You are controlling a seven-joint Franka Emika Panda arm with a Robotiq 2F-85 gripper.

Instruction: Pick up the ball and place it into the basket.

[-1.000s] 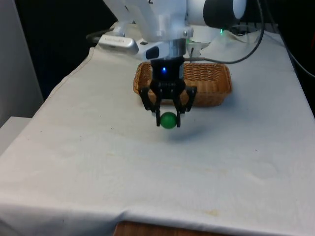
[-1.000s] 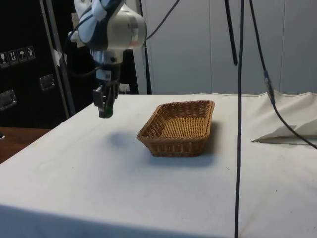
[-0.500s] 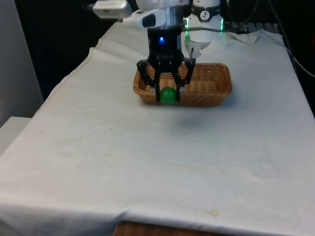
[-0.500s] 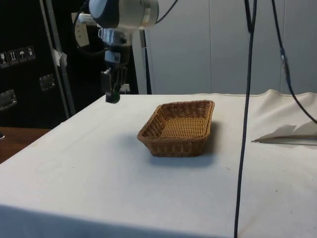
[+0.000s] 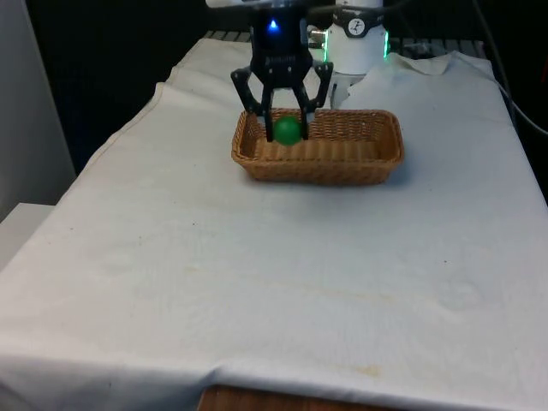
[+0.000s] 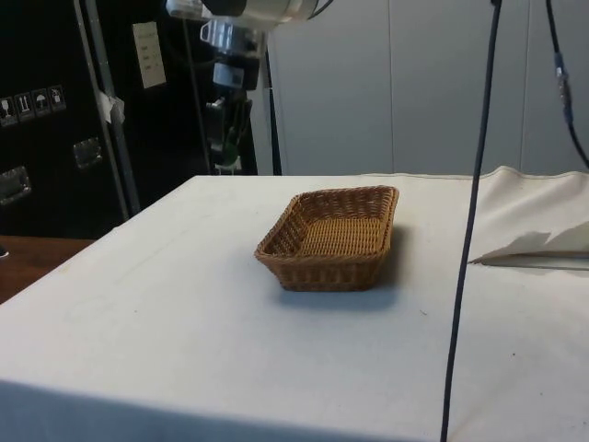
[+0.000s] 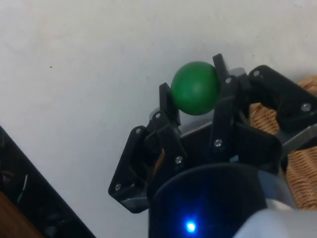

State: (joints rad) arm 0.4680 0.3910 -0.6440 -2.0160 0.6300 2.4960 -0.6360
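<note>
A green ball [image 5: 288, 129] hangs in the air, clamped between the black fingers [image 7: 224, 97] of my gripper [image 5: 287, 128], which is shut on it. In the side view the gripper [image 6: 226, 145] holds the ball [image 6: 227, 145] high over the cloth, a little short of the near rim of the wicker basket [image 6: 329, 241]. In the front view the ball overlaps the left end of the basket [image 5: 390, 159]. The wrist view has the ball [image 7: 194, 88] over bare white cloth, with the basket's weave [image 7: 303, 166] off to one side.
A white cloth [image 5: 282, 282] covers the table, with wide free room on the camera's side of the basket in the front view. Black cables [image 6: 469, 230] hang down in the side view. The cloth is folded up [image 6: 538, 249] at the side view's right.
The gripper has risen and travelled from above the middle of the table towards the basket, carrying the ball. Its grip on the ball is unchanged.
</note>
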